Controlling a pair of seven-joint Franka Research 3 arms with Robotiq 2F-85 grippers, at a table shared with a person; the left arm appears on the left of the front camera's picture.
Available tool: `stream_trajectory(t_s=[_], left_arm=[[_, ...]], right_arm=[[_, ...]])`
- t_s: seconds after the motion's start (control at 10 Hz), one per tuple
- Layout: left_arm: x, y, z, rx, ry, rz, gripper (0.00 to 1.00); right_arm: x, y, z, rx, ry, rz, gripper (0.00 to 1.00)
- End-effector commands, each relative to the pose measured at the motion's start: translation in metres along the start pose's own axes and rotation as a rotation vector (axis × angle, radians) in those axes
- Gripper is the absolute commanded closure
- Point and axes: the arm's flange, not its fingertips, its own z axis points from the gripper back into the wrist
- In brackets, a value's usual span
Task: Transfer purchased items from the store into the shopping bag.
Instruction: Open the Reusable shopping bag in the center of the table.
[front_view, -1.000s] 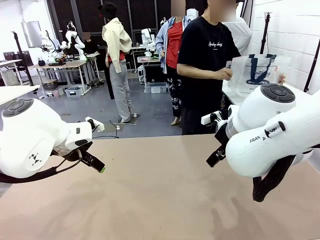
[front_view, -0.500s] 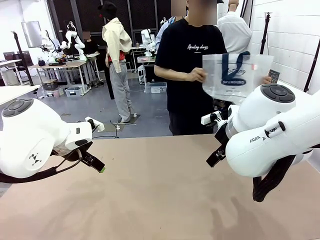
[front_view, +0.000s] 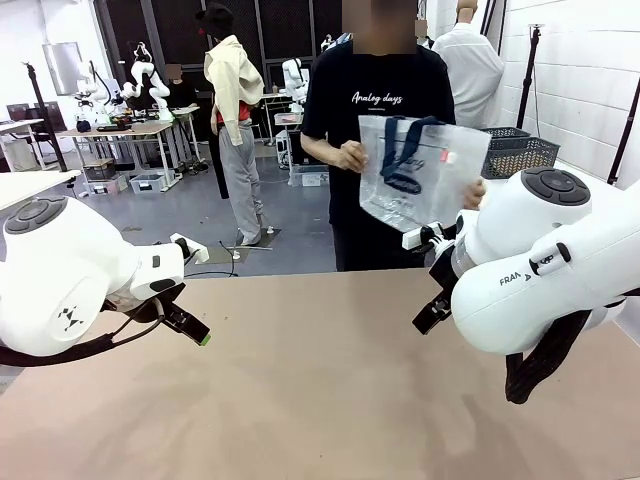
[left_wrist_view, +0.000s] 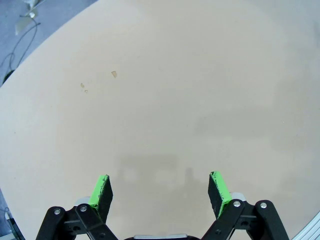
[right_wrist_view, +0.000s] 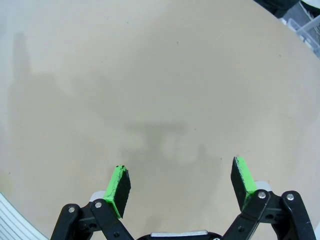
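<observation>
While person (front_view: 372, 115) holds shopping bag (front_view: 425, 180), left tool (left_wrist_view: 160, 184) and right tool (right_wrist_view: 180, 176) gape wide, gripping nothing.

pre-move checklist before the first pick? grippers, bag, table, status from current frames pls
1. left gripper open, nothing between the pads: ok
2. right gripper open, nothing between the pads: ok
3. shopping bag set down on the table: not ok, a person's hand holds it in the air at the far side
4. bag mouth open for drops: cannot tell
5. purchased items located: cannot tell
</observation>
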Motion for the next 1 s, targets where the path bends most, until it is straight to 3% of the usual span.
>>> stream_trajectory(t_s=[0.0,0.9], left_arm=[[-0.0004,0.0013,0.0000,0.000,0.000,0.003,0.00],[-0.0004,0.0013,0.0000,0.000,0.000,0.003,0.00]], right_arm=[[0.0000,-0.0001,0.0000,0.000,0.000,-0.001,0.00],[0.0000,-0.0001,0.0000,0.000,0.000,-0.001,0.00]])
